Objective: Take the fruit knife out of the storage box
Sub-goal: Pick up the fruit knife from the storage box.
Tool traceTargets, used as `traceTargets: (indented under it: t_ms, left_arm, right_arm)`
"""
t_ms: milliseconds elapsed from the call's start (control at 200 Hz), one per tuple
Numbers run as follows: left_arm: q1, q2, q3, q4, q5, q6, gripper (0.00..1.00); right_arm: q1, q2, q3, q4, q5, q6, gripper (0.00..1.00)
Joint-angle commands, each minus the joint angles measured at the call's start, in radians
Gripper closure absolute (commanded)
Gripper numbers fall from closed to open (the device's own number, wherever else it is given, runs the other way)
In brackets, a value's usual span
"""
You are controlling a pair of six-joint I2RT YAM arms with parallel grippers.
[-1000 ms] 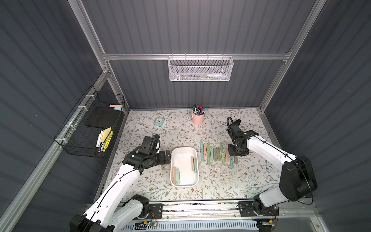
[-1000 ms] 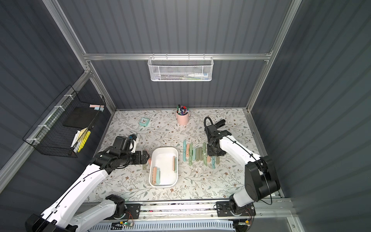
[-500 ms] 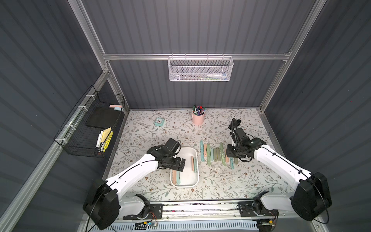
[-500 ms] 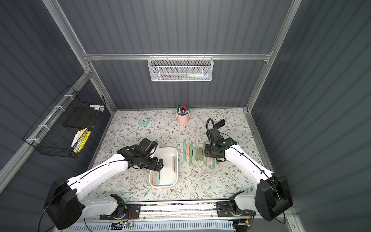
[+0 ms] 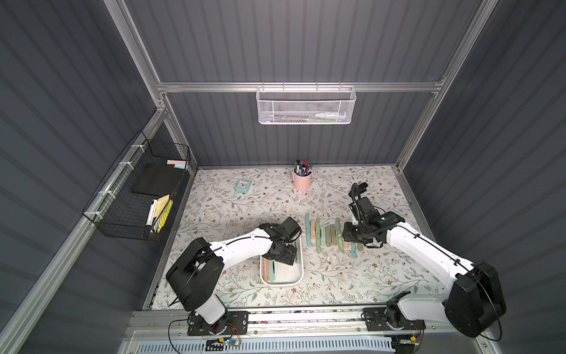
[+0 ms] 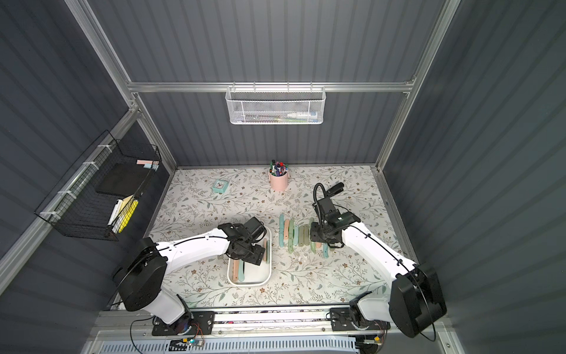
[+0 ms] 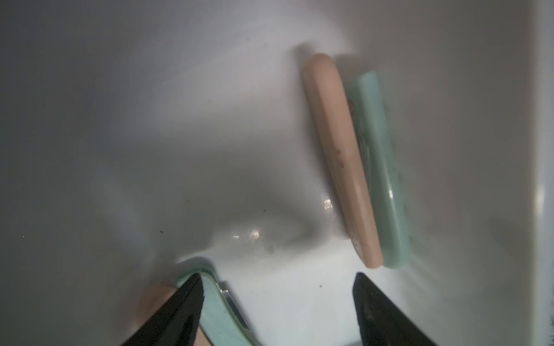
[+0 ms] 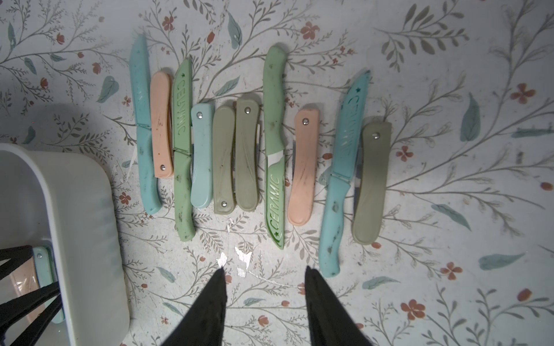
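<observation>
One white storage box (image 5: 281, 284), pastel fruit knives (image 7: 344, 155) inside, left gripper (image 7: 277, 275) spread, right gripper (image 8: 265, 269) spread

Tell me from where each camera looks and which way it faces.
Top views: high over the front rail, looking down toward the back wall; left arm, right arm show.
Left wrist: on that arm, facing down into the storage box; left gripper tips show.
Right wrist: on that arm, facing down at the knife row; right gripper tips show.
Shared: storage box, in both wrist views.
</observation>
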Motion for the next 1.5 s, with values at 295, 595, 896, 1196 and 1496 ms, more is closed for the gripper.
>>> traceTargets:
  t_ms: [295, 595, 896, 1196, 1496]
  left_arm:
    - [-0.001, 0.003, -0.015, 0.118, 0.027, -0.103, 0.42]
    - [-0.002, 0.061, 0.02, 0.103, 0.011, -0.194, 0.42]
    - [-0.002, 0.065, 0.004, 0.077, -0.026, -0.212, 0.46]
    - [-0.001, 0.032, 0.004, 0.049, -0.064, -0.201, 0.46]
    - [0.0, 0.101, 0.062, 0.05, -0.039, -0.205, 0.26]
  right_arm:
    - [0.019, 0.021, 0.004, -0.004, -0.002, 0.018, 0.54]
    - [0.036, 0.033, 0.02, -0.016, 0.008, 0.02, 0.54]
    - [0.047, 0.045, 0.024, -0.016, 0.007, 0.022, 0.54]
    - [0.052, 0.058, 0.029, -0.013, 0.009, 0.021, 0.54]
    - [0.056, 0.064, 0.044, -0.026, 0.012, 0.016, 0.54]
